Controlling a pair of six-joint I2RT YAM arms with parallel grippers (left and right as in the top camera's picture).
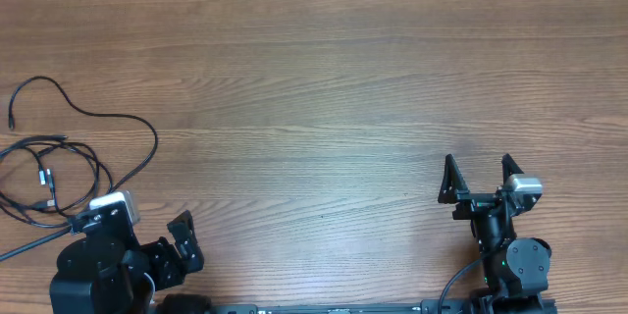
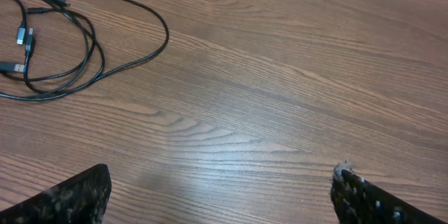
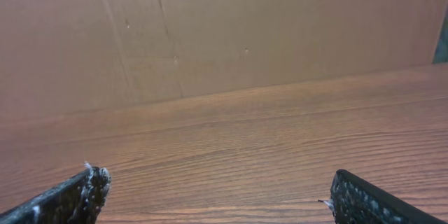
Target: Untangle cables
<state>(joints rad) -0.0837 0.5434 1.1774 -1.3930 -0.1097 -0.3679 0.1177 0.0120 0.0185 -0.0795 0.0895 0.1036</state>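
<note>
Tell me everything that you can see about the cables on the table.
The cables are thin, black, flexible cords that look rubber-coated. They lie flat on the wooden table, at its left side. Several strands loop over one another in a loose tangle, and small plug ends, some with pale tips, lie inside the loops. One longer strand sweeps out to the right in a wide arc and returns to the tangle. Nothing holds them.

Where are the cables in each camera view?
Overhead: cables at the left edge, mid-height, a loose tangle with one long loop bulging right.
Left wrist: cables in the upper left corner, the same loop curving right.
Right wrist: not in it.
Shared landmark: the wood-grain table, seen in all three.
</note>
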